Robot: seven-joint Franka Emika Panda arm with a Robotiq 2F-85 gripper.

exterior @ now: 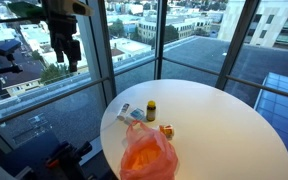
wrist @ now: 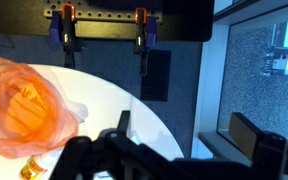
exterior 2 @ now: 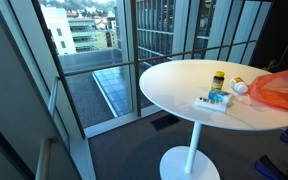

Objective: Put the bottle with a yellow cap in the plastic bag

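Observation:
The bottle with a yellow cap (exterior: 152, 108) stands upright on the round white table (exterior: 224, 130); it also shows in an exterior view (exterior 2: 218, 80). The orange plastic bag (exterior: 147, 155) lies near the table edge, close to the bottle, and shows in an exterior view (exterior 2: 279, 90) and in the wrist view (wrist: 24, 110). My gripper (exterior: 66, 52) hangs high above and off to the side of the table, far from both. In the wrist view the gripper (wrist: 184, 130) is open and empty. I cannot make out the bottle in the wrist view.
A white and blue box (exterior: 131, 113) and a small orange item (exterior: 167, 128) lie beside the bottle. A small white bottle (exterior 2: 239, 87) lies near the bag. Glass walls (exterior: 134, 40) surround the table. Purple clamps (wrist: 69, 25) sit on a dark stand.

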